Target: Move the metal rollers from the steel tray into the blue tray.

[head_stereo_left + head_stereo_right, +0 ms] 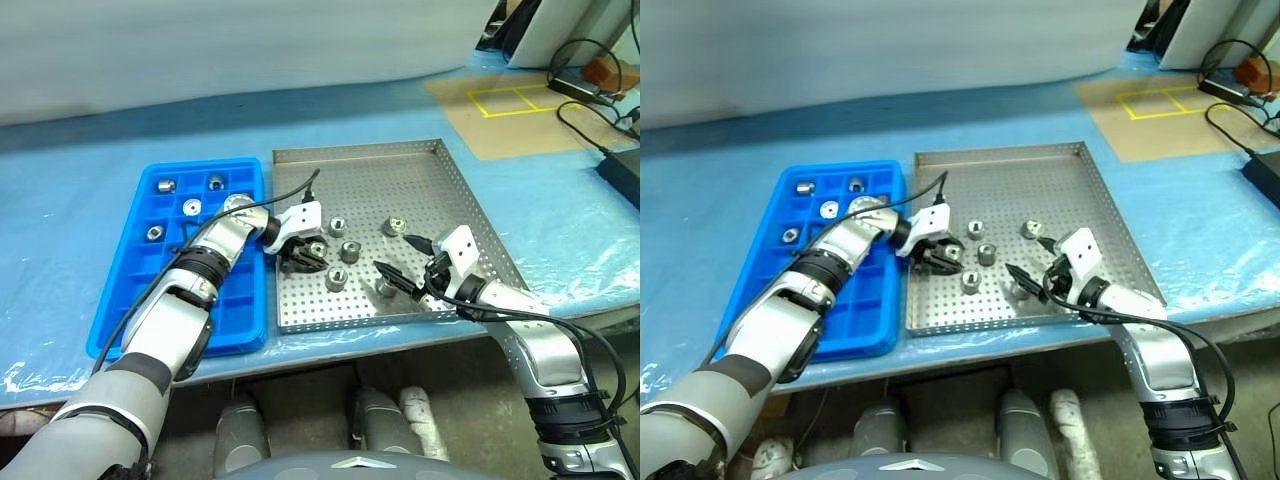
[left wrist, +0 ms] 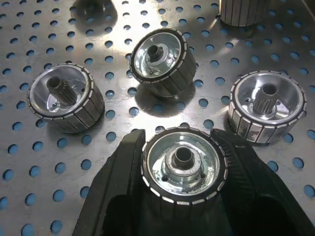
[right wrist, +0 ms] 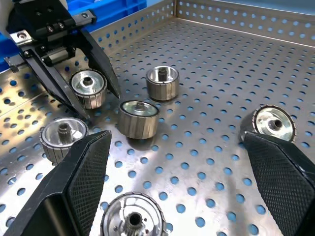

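Left claw [image 2: 183,169] clamps a roller [image 2: 183,166] (clearest at the wrist).

The desk [image 1: 120,170] is covered with a light blue plastic sheet [image 1: 560,225], crinkled along its near edge. On the sheet the blue tray [image 1: 125,290] and the steel tray [image 1: 400,165] lie side by side, long edges just beside each other. Farther right lies a brown board [image 1: 500,115] marked with yellow tape squares [image 1: 515,98], with black cables [image 1: 590,130] trailing beside it.
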